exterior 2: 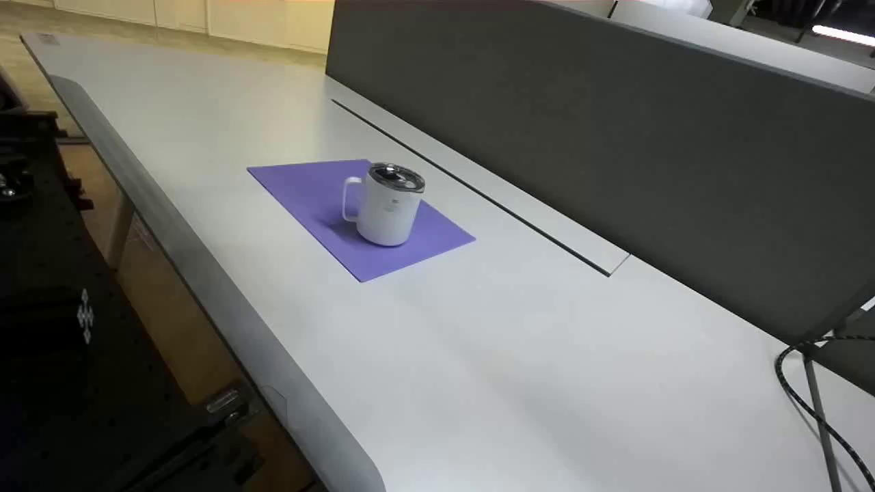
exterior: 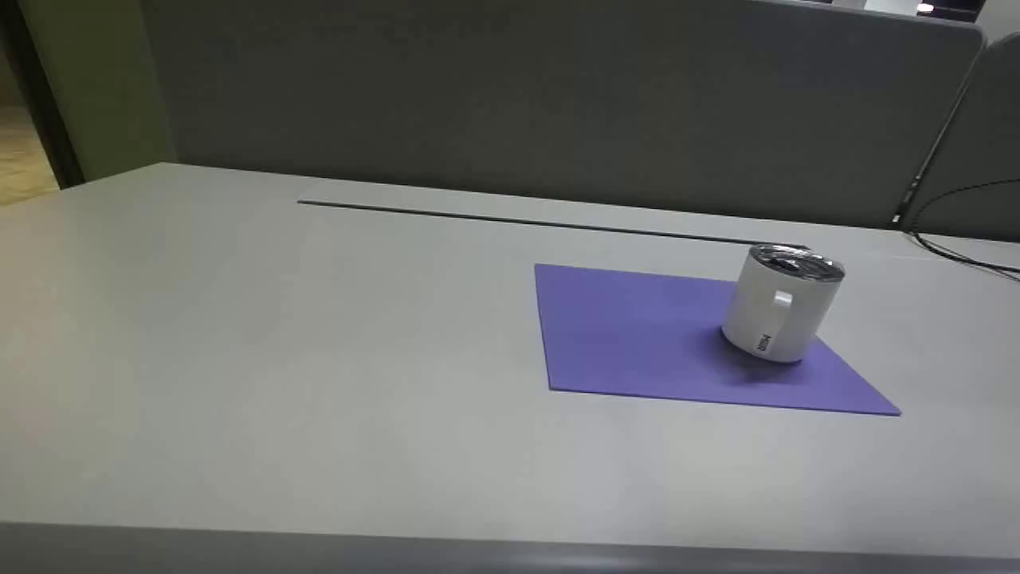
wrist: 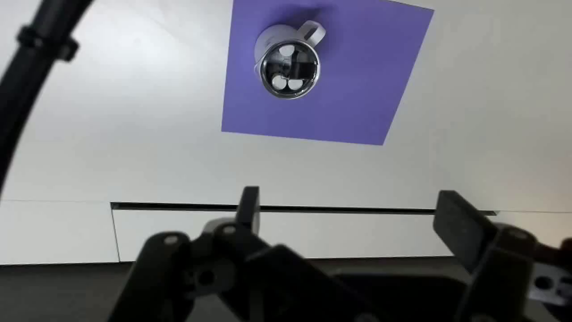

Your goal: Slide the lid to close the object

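Gripper w/ fingers spread wide, nothing b/w them; it sits low in the wrist view, well apart from the mug, & doesn't show in the exterior views; mug stands upright on the purple mat, handle out to one side, clear-looking lid seated on top; dark block on that lid is prob. the slider, though can't tell if it's at the open or the closed end; step in hand, as I judge it, is the approach, w/ nothing touching the lid; so get over the mug 1st, then go down slowly; I'd close the fingers en route, as one narrow tip should suit a small slider better than a wide pair; come in just beside the slider on the side to push from, light contact only, then push level; keep downforce min., else mug may tip or skate on the mat; avoid the handle, b/c a snag there could spin the whole mug; watch for the slider to stop, then lift straight up w/o dragging the lid.
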### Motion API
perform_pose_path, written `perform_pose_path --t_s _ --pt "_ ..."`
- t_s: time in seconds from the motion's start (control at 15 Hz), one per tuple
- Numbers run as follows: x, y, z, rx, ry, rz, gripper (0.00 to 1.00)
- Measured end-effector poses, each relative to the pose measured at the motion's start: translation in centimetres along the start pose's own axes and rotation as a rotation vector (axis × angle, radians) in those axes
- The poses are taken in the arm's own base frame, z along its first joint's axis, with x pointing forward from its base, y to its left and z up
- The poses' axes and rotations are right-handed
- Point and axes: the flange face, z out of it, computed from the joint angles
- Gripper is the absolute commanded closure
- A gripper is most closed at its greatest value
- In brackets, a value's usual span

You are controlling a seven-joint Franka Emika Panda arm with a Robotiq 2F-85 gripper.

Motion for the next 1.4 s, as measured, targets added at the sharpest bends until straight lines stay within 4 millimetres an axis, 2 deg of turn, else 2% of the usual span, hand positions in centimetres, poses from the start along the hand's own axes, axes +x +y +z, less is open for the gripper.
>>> perform_pose_path --t_s 0.6,0.8,0.87,1.0,1.2,1.4 --pt "0.0 0.0 -0.1 -0.001 0.003 -0.001 0.0" --pt "0.5 -0.2 0.9 -0.006 0.014 -0.012 0.01" --pt "0.9 -0.3 2.1 -0.008 0.015 -0.012 0.26" --pt "1.6 -0.7 5.6 -0.017 -0.003 -0.016 0.3" --pt "1.5 -1.9 12.1 -0.018 -0.093 -0.036 0.52" --pt "0.5 -3.1 17.3 -0.015 -0.177 -0.061 0.73"
